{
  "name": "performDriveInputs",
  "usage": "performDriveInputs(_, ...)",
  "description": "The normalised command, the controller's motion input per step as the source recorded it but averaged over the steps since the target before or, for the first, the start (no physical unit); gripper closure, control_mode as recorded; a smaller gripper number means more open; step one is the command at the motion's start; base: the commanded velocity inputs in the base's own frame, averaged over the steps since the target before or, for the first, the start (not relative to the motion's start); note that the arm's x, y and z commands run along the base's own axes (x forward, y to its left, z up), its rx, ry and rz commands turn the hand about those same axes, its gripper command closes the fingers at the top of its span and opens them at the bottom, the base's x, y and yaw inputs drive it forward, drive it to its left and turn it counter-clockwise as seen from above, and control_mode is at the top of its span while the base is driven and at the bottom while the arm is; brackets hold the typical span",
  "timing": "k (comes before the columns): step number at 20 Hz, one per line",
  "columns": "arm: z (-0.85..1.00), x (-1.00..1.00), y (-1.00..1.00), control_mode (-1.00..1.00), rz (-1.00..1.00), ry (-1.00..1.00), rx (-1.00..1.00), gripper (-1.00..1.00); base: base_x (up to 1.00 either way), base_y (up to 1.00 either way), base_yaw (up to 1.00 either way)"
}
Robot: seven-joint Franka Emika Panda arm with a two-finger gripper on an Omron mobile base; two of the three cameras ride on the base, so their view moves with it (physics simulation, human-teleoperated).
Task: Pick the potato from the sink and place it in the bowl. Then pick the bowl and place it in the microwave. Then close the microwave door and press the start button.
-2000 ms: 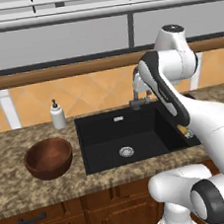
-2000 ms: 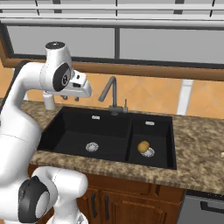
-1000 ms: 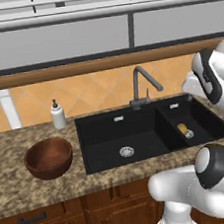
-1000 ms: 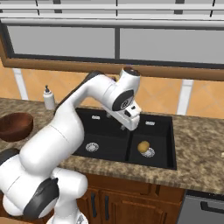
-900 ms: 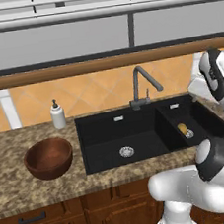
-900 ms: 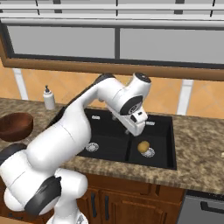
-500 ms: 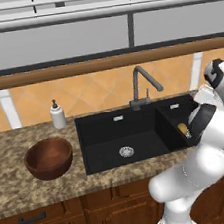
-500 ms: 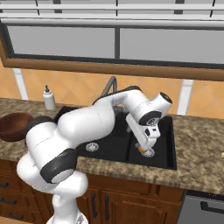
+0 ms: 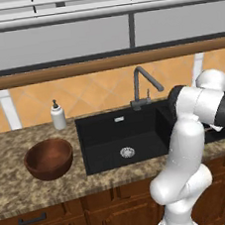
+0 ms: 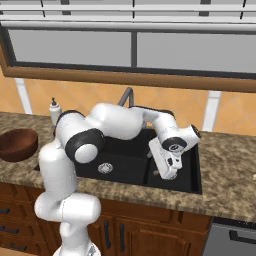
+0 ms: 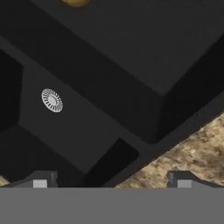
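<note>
Nearest the hand camera, at 5 o'clock in its picture, lies a strip of speckled tabletop (image 11: 197,151), and beyond it the black sink (image 11: 109,65) opens out, with a round steel drain (image 11: 52,100) at 9 o'clock and the potato (image 11: 75,2) just showing as a yellow sliver at the 12 o'clock edge. Over the last two seconds the arm has swung from above the left basin across to the right one and dropped low, so the gripper (image 10: 167,167) now hangs over the middle of the right-hand basin in the right base view, its jaws spread as wide as they go and holding nothing. That puts the approach nearly done, I judge, yet the potato sits farther in than the jaws point, so the hand probably has to reach forward and tip down before closing. Farther off, at 9 o'clock in the left base view, the bowl (image 9: 49,158) stands empty on the tabletop close beside the sink, with a soap bottle (image 9: 58,115) behind it toward 10 o'clock and the faucet (image 9: 143,83) rising at the back.
</note>
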Motion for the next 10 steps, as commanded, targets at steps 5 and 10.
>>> performDriveInputs(5,-0.51,0.33,-0.10,-1.00,0.00,0.00,0.08,-1.00,0.00,0.00,0.00)
performDriveInputs(10,-0.30,0.36,-0.13,-1.00,0.00,0.00,0.04,-1.00,0.00,0.00,0.00)
